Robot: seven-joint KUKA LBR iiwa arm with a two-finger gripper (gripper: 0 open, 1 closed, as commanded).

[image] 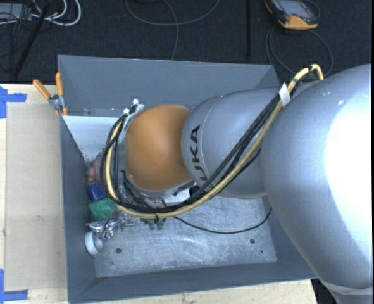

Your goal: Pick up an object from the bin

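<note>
My gripper (pixel 133 215) is low in the bin's left half, and just a dark edge of its body shows. Right beside it on the left lies a green crumpled thing (pixel 100 208). Behind that is a small blue thing (pixel 95 190), and further back a pale pink thing (pixel 93 168) against the left wall. In front of the green thing, near the bin's front left corner, lies a shiny silver and white thing (pixel 98 237). What lies directly beneath the gripper is hidden.
The arm's orange cover and its looped cables hang over the gripper and the middle of the bin. The thick silver arm covers the bin's right side. Bare floor shows along the front of the bin.
</note>
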